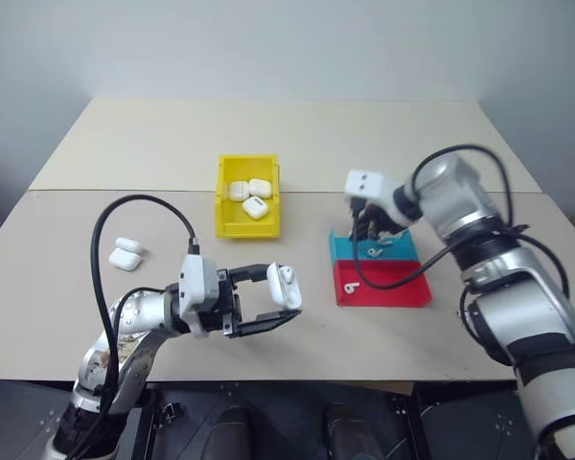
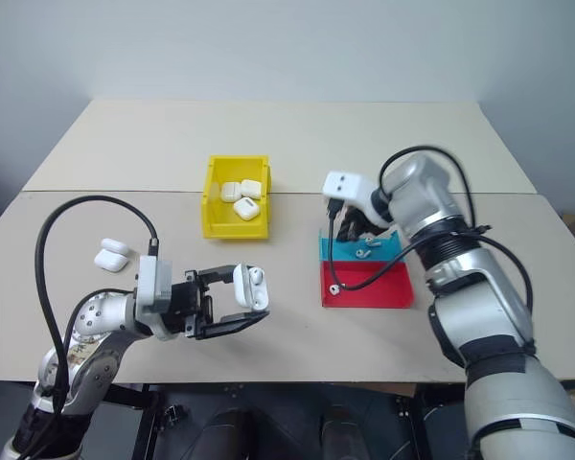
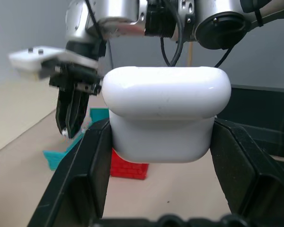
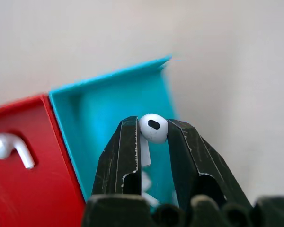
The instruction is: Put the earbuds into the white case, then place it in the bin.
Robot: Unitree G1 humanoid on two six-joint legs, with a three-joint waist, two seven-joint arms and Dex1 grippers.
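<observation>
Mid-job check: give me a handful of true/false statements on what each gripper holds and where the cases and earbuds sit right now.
1. The right gripper is shut on an earbud. True.
2. The left gripper is empty. False: it is shut on a white case.
3. The yellow bin holds three cases. True.
4. An earbud lies in the tray's red half. True.
5. The spare case lies beside the tray. False: it lies on the table at the robot's far left.
</observation>
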